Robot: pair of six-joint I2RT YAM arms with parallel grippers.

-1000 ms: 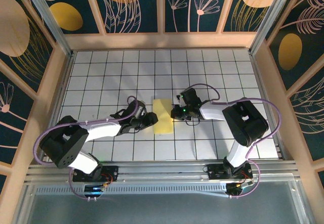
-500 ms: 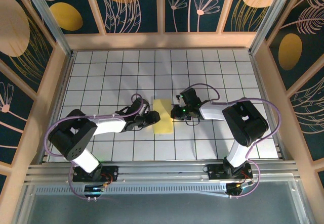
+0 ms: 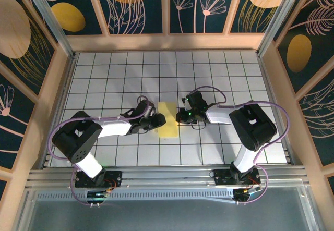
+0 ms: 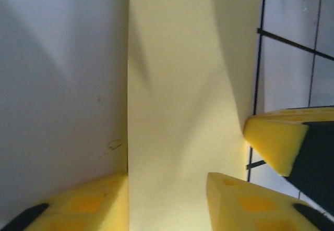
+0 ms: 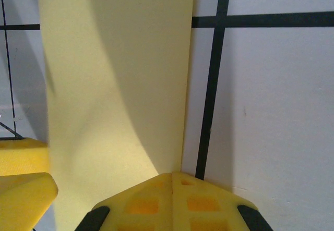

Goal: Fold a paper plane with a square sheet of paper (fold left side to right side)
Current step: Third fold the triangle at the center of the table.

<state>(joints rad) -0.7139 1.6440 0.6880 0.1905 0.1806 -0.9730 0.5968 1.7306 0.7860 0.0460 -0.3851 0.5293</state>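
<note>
Top external view: a big white grid table (image 3: 104, 74) lies all round the square sheet of paper (image 3: 168, 115), which sits near its middle. The left arm (image 3: 104, 131) reaches to the sheet's left edge and the right arm (image 3: 245, 121) to its right edge. The sheet is pale yellow. It is oblong in outline and lies flat with soft bends in it. The left gripper (image 3: 158, 120) has its fingers (image 4: 245, 199) partly spread, and the sheet shows in the gap. The right gripper (image 3: 182, 117) is pressed together, with its tip at the sheet's right edge.

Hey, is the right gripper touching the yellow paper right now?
Touching. In the right wrist view the right gripper, shut, rests its tips on the yellow paper at its edge, with no gap.
</note>
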